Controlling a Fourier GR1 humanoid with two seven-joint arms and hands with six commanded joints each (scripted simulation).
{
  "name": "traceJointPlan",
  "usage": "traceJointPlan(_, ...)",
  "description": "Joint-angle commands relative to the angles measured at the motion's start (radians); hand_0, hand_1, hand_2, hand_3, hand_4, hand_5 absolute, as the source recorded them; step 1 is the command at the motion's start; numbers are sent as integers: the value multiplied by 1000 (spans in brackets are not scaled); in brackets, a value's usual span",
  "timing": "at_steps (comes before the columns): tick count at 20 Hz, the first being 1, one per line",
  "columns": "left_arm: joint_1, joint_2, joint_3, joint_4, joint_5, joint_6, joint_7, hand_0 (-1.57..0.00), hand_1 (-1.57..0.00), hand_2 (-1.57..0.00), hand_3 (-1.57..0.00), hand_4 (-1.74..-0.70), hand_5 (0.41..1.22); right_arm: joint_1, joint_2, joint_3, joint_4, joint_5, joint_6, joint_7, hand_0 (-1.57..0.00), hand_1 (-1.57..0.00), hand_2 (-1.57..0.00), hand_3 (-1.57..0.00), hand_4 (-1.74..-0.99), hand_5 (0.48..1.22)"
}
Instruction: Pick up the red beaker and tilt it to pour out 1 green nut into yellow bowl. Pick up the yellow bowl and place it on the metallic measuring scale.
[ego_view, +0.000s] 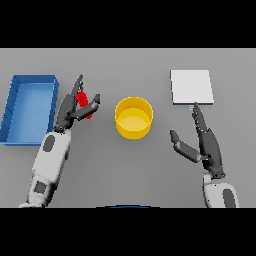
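Note:
The red beaker (84, 102) stands left of the yellow bowl (133, 117), mostly hidden by my left hand (71, 105). That hand surrounds it, fingers on its far side and thumb across its front, still fairly straight. Whether they press on the beaker I cannot tell. The bowl sits upright at the table's middle, and no nut shows inside it. The metallic measuring scale (192, 87) is a flat pale square at the back right. My right hand (206, 141) hovers open just in front of the scale, right of the bowl, fingertips pointing toward the scale.
A blue bin (29, 107) with raised walls lies at the far left, close beside my left forearm. Grey table (130, 165) stretches between the two arms in front of the bowl.

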Motion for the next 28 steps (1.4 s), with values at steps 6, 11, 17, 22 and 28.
traceJointPlan(6,-44,-39,36,94,-1,78,-58,-551,-588,-662,-728,-1471,943,-3,1,-1,-14,8,-11,18,1,1,1,1,-1237,648)
traceJointPlan(11,-59,-42,-1,111,-55,108,-80,-1237,-1248,-1273,-1154,-1636,1130,-3,8,7,-14,10,-8,11,1,1,1,1,-1242,650)
traceJointPlan(17,-64,-43,31,63,17,53,-77,-1483,-1486,-1493,-1462,-1639,1157,5,2,4,-7,-1,3,-12,1,1,1,1,-1248,645)
traceJointPlan(22,-61,-27,28,-30,75,2,-48,-1542,-1543,-1545,-1535,-1708,1132,21,1,12,-19,15,-4,-20,1,1,1,1,-1228,645)
traceJointPlan(28,-77,46,-27,-79,33,-26,-1,-1556,-1557,-1558,-1553,-1724,1135,0,-6,12,8,48,-22,-52,1,1,1,1,-1219,660)
